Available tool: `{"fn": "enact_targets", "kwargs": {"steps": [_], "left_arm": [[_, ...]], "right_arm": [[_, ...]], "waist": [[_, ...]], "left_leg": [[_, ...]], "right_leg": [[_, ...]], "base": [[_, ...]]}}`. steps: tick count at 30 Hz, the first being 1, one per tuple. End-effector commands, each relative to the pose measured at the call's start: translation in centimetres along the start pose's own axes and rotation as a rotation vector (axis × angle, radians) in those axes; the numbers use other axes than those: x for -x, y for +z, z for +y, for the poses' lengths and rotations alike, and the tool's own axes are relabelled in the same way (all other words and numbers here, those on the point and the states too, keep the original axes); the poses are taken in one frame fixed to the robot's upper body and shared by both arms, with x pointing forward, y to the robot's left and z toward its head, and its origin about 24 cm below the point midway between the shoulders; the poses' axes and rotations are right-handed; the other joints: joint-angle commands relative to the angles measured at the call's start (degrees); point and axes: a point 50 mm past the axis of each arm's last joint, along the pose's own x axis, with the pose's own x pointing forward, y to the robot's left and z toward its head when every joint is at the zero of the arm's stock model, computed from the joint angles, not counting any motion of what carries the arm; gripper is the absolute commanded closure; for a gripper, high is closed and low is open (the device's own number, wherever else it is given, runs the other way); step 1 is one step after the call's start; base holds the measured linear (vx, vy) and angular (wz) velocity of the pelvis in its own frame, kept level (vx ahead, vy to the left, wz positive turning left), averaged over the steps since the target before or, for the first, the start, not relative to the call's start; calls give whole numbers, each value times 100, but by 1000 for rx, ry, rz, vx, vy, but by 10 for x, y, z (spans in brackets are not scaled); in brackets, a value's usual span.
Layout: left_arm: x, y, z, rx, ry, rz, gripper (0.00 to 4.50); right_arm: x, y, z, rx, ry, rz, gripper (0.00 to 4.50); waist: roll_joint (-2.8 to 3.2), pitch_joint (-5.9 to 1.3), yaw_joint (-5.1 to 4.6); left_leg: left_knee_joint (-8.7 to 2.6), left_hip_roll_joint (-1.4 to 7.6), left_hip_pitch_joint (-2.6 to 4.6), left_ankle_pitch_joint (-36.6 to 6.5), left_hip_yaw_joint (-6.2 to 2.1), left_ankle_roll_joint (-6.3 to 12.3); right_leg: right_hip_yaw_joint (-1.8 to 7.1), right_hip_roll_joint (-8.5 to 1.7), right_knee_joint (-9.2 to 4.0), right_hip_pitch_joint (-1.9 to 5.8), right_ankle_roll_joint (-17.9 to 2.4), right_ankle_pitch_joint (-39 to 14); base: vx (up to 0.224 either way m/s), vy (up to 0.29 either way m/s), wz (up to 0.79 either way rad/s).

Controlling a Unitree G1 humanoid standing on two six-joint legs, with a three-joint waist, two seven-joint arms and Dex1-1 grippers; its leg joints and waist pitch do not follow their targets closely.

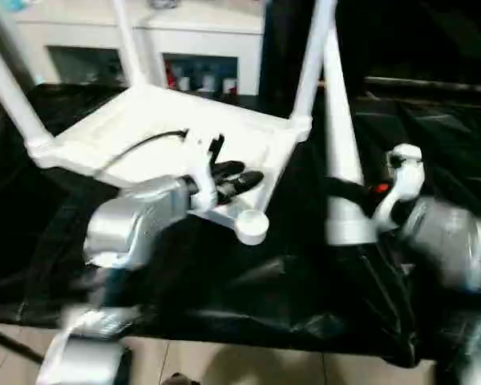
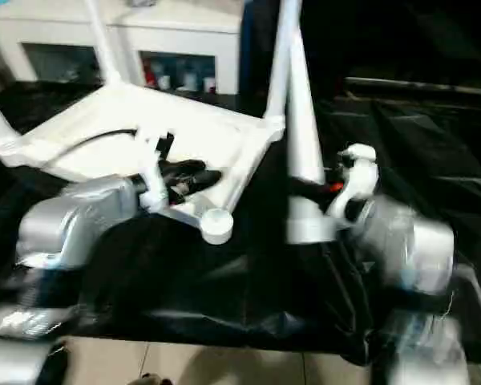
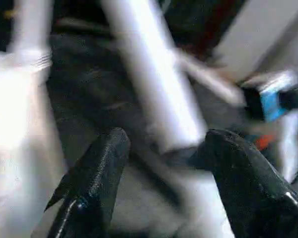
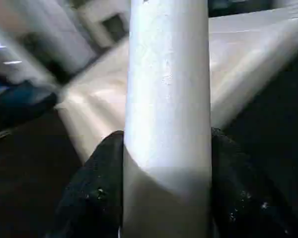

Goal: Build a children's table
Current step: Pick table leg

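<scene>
head pair: looked forward-down over forearms, sharing the table top [image 1: 184,132] | left wrist: close along fingers | right wrist: tight on the held leg [image 4: 169,99]

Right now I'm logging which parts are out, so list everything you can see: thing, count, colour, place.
table top: one, white, upside down on the black cloth, nearest corner socket empty.
fitted legs: three, white, standing up from the other corner sockets.
loose leg: one, white, upright to the right of the top, gripped near its wide end.
black cloth: one, black, covering the work surface.
cabinet: one, white, behind the work surface, small items on its shelves.
left gripper: black fingers, open, over the top's near edge.
right gripper: black fingers, shut on the loose leg.
forearms: two, silver, at left and right.
</scene>
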Motion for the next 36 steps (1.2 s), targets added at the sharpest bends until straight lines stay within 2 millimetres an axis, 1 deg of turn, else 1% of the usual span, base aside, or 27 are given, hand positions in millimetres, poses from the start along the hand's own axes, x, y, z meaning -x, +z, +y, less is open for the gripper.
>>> {"fn": "enact_targets", "kwargs": {"steps": [1, 2, 3, 4, 5, 6, 7, 8, 9, 11, 12, 13, 15, 16, 18, 19, 20, 21, 23, 24, 27, 28, 29, 30, 33, 35, 36], "left_arm": [[-2, 5, -1, 42, -15, -20, 118], [-6, 6, -3, 59, -26, -25, 111], [-7, 7, -3, 61, -26, -26, 101], [-10, 7, -4, 70, -25, -28, 90], [-11, 8, -5, 81, -28, -31, 81], [-12, 8, -5, 83, -28, -32, 81], [-14, 9, -7, 114, -40, -41, 65], [-15, 9, -8, 121, -44, -41, 55], [-15, 9, -8, 122, -44, -40, 46], [-17, 7, -8, 117, -30, -26, 27], [-17, 6, -7, 121, -20, -22, 27], [-18, 5, -5, 133, -10, -23, 6], [-18, 5, -5, 137, -8, -24, 1], [-18, 5, -5, 139, -9, -26, 0], [-18, 6, -6, 145, -8, -33, 0], [-17, 8, -6, 151, -2, -42, 0], [-17, 8, -6, 152, -2, -43, 0], [-17, 9, -5, 158, 1, -51, 0], [-17, 10, -6, 167, 2, -61, 0], [-17, 11, -6, 171, 2, -64, 27], [-17, 12, -5, 165, 15, -69, 34], [-17, 11, -4, 173, 29, -73, 54], [-17, 11, -4, 173, 29, -73, 54], [-17, 11, -3, 176, 32, -73, 70], [-16, 12, -1, 180, 51, -80, 87], [-16, 12, 0, 181, 54, -81, 115], [-16, 12, 0, 183, 56, -84, 121]], "right_arm": [[4, 14, 13, 47, 85, -86, 262], [4, 14, 18, 51, 112, -92, 262], [3, 13, 20, 52, 125, -91, 262], [2, 11, 27, 58, 168, -91, 262], [1, 9, 30, 72, 182, -85, 262], [1, 9, 31, 75, 184, -84, 262], [-2, 6, 36, 104, 201, -66, 262], [-4, 5, 39, 120, 214, -56, 262], [-4, 5, 40, 123, 216, -54, 262], [-5, 4, 44, 129, 241, -46, 262], [-6, 3, 45, 130, 245, -43, 262], [-7, 1, 47, 145, 257, -25, 262], [-7, 0, 47, 152, 260, -17, 262], [-8, -2, 48, 167, 260, -5, 262], [-10, -4, 49, 199, 245, 17, 262], [-13, -6, 49, 242, 212, 42, 262], [-13, -6, 49, 244, 211, 42, 262], [-16, -8, 49, 282, 185, 62, 262], [-18, -9, 50, 293, 174, 67, 262], [-20, -10, 50, 296, 164, 68, 262], [-25, -10, 50, 312, 134, 72, 262], [-26, -11, 51, 319, 129, 72, 262], [-26, -11, 51, 319, 129, 72, 262], [-26, -11, 51, 322, 128, 72, 262], [-28, -11, 52, 329, 124, 72, 262], [-28, -11, 52, 332, 122, 72, 262], [-29, -11, 52, 336, 118, 72, 262]], "waist": [[-93, -385, 14], [-110, -368, 9], [-99, -362, 2], [-99, -362, 0], [-103, -361, 0], [-104, -364, 3], [-111, -376, -9], [-109, -376, -7], [-133, -375, -11], [-121, -378, -1], [-122, -379, 2], [-133, -378, 5], [-128, -378, 7], [-150, -381, 6], [-129, -375, 13], [-141, -374, 11], [-143, -367, 7], [-139, -363, 3], [-146, -361, 1], [-159, -359, 1], [-156, -354, -2], [-158, -353, -8], [-165, -352, -8], [-164, -356, -3], [-168, -355, -4], [-164, -357, -2], [-169, -359, -1]], "left_leg": [[-359, 14, 191, -1201, 48, 78], [-369, 11, 186, -1297, 48, 52], [-380, 8, 179, -1346, 40, 28], [-384, 9, 182, -1381, 37, 11], [-390, 7, 174, -1388, 32, -17], [-391, 13, 170, -1347, 28, -30], [-391, 7, 149, -1230, 23, -46], [-390, 2, 153, -1209, 22, -51], [-390, 6, 151, -1194, 25, -45], [-387, 6, 146, -1099, 22, -10], [-383, 5, 147, -1084, 25, 2], [-380, 1, 141, -1038, 29, 29], [-382, 0, 142, -1005, 29, 33], [-380, 3, 143, -973, 33, 41], [-385, 12, 150, -978, 27, 7], [-386, 13, 147, -976, 27, -18], [-390, 14, 147, -972, 24, -29], [-390, 10, 148, -992, 28, -39], [-390, 7, 145, -1032, 29, -67], [-393, 4, 146, -1067, 29, -57], [-397, 12, 147, -1114, 24, -58], [-397, 8, 143, -1101, 26, -59], [-399, 10, 147, -1101, 26, -55], [-397, 12, 152, -1084, 27, -45], [-394, 6, 147, -1042, 28, -22], [-394, 8, 145, -1022, 25, -29], [-390, 9, 146, -1009, 27, -29]], "right_leg": [[33, -95, -444, 180, -1412, -553], [40, -104, -468, 179, -1310, -801], [41, -110, -491, 173, -1213, -980], [41, -110, -500, 171, -1169, -1052], [44, -112, -513, 172, -1080, -1117], [47, -117, -511, 176, -1045, -1088], [41, -112, -493, 180, -1038, -926], [38, -108, -495, 177, -1043, -891], [40, -111, -497, 180, -1046, -868], [44, -115, -485, 186, -1059, -751], [46, -112, -483, 185, -1055, -711], [46, -111, -482, 191, -1050, -657], [44, -110, -484, 192, -1051, -639], [44, -108, -482, 193, -1061, -583], [41, -113, -475, 187, -1079, -572], [43, -114, -468, 193, -1104, -523], [40, -112, -471, 191, -1102, -523], [42, -109, -475, 186, -1097, -549], [47, -116, -481, 190, -1078, -612], [47, -116, -485, 194, -1064, -658], [50, -115, -490, 183, -1023, -722], [52, -111, -490, 184, -1012, -684], [51, -110, -491, 183, -1016, -679], [51, -107, -485, 183, -1022, -641], [50, -105, -481, 189, -1034, -543], [50, -107, -475, 192, -1033, -528], [51, -110, -471, 194, -1041, -499]], "base": [[0, 0, 0], [0, 0, 0], [0, 0, 0], [0, 0, 0], [0, 0, 0], [0, 0, 0], [0, 0, 0], [0, 0, 0], [0, 0, 0], [0, 0, 0], [0, 0, 0], [0, 0, 0], [0, 0, 0], [0, 0, 0], [0, 0, 0], [0, 0, 0], [0, 0, 0], [0, 0, 0], [0, 0, 0], [0, 0, 0], [0, 0, 0], [0, 0, 0], [0, 0, 0], [0, 0, 0], [0, 0, 0], [0, 0, 0], [0, 0, 0]]}}
